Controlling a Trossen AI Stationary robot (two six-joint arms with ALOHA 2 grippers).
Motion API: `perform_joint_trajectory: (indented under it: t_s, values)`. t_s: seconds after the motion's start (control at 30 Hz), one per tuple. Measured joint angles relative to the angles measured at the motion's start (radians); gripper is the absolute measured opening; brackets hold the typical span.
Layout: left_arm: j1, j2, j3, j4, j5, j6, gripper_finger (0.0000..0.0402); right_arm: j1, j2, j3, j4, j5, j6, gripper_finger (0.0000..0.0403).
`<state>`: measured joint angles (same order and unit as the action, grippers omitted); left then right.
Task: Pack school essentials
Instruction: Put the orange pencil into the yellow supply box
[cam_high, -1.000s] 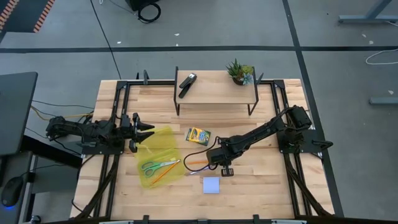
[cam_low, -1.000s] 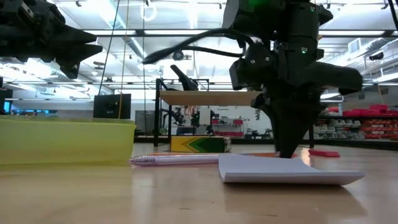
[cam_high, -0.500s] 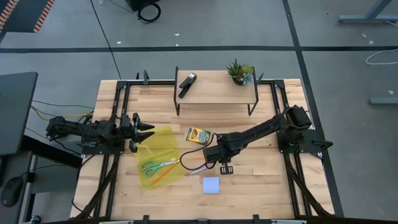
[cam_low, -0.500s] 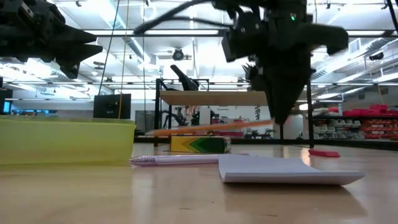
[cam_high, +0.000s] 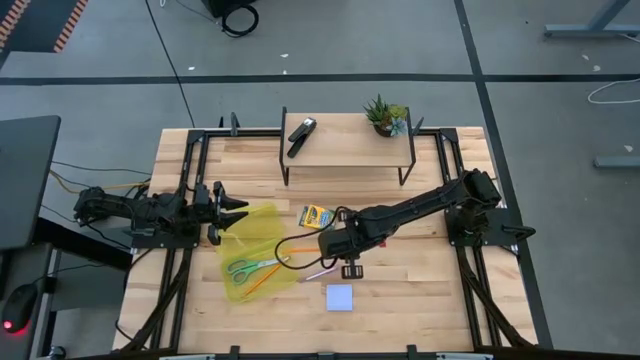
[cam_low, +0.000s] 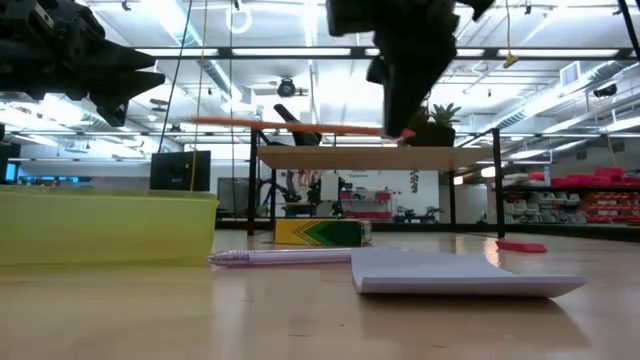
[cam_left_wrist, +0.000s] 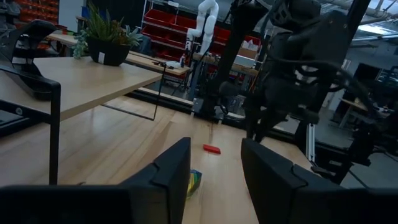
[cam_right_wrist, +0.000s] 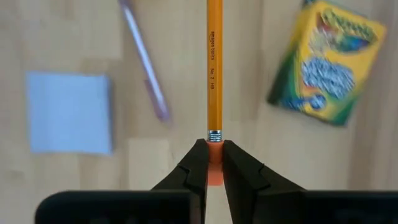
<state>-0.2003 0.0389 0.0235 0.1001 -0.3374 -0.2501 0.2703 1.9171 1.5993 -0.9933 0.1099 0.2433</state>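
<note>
My right gripper (cam_right_wrist: 214, 146) (cam_high: 335, 247) hangs over the table's middle, shut on an orange pencil (cam_right_wrist: 214, 68) (cam_low: 290, 127). The pencil lies level in the air and points toward the yellow container (cam_high: 250, 250). Green-handled scissors (cam_high: 243, 267) and another orange pencil lie inside that container. The crayon box (cam_high: 318, 217), a pinkish pen (cam_high: 318, 272) and the pale blue note pad (cam_high: 340, 297) lie flat on the wood. A tiny red block (cam_low: 520, 245) also rests there. My left gripper (cam_high: 235, 212) (cam_left_wrist: 214, 180) is open at the container's far-left corner. My right gripper pinches the pencil's eraser end (cam_right_wrist: 214, 135) between its two fingertips (cam_right_wrist: 198, 163). The fingers come from above, pointing down, in the low view (cam_low: 400, 100). The pencil is lifted clear of the table and sticks out level toward the table's left.
A small raised shelf (cam_high: 348, 150) at the far side carries a black stapler (cam_high: 300, 133) and a potted plant (cam_high: 385, 115). Black metal rails run along the table's left and right sides. Bare wood lies at the near right, beyond the note pad.
My right gripper has risen from the table with the pencil and moved left toward the yellow container. The pencil, earlier low by the note pad, is now lifted clear and held level, high above the crayon box in the low view.
</note>
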Motion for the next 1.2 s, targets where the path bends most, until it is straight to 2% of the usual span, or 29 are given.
perform_joint_trajectory:
  t_s: [0.43,0.93,1.07,1.2]
  values:
    - [0.000,0.000,0.000,0.000,0.000,0.000,0.0153,-0.006,0.000,0.000,0.222,-0.051,-0.022,0.0042]
    - [0.000,0.000,0.000,0.000,0.000,0.000,0.0151,-0.034,0.020,0.014,0.389,-0.077,-0.071,0.0042]
    - [0.000,0.001,0.000,0.001,0.000,0.000,0.0153,-0.036,0.108,0.114,0.358,-0.106,-0.098,0.0042]
    - [0.000,0.012,0.001,0.005,0.001,0.000,0.0147,-0.033,0.242,0.316,0.267,-0.137,-0.174,0.0042]
